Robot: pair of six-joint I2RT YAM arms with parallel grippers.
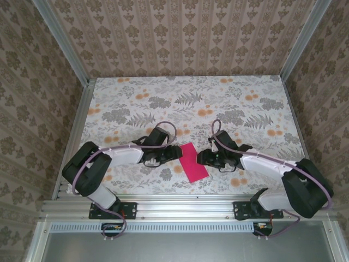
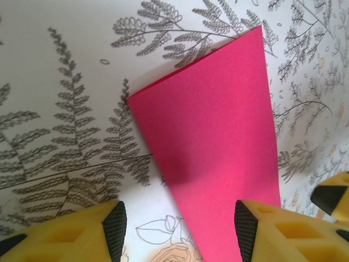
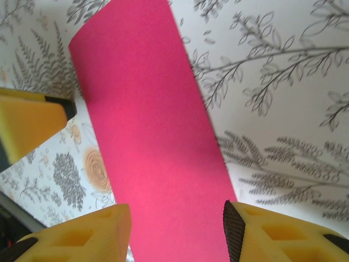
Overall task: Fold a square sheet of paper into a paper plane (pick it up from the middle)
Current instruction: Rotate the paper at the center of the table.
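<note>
- The walls [image 1: 185, 38] round the cell wear brown striped damask wallpaper.
- The counter [image 1: 245, 98] is covered with a pale, matt print of grey ferns and orange flowers.
- The left arm [image 1: 109, 158] and right arm [image 1: 272, 164] are black and white with lilac cables. They reach inward from the near edge and face each other low over the counter.
- The sheet of paper [image 1: 194, 162] [image 2: 218, 142] [image 3: 152, 136] lies on the counter near its near edge, between the two arms' tips. It is thin, plain magenta-red, and shows as a narrow straight-edged oblong rather than a square, set at a slant in the top view.
- The left jaws are spread wide and pinch nothing. Their fingers [image 2: 65, 237] are blocky and yellow, with hollow cut-outs and dark ribbed inner faces. The paper's near end runs through the gap, close against the right-hand finger; whether it touches cannot be told.
- The right jaws are likewise spread wide and pinch nothing. The paper takes up nearly the whole gap between their yellow fingers [image 3: 283, 234].
- In the right wrist view, a left fingertip [image 3: 32, 117] sits just beside the paper's left edge.
</note>
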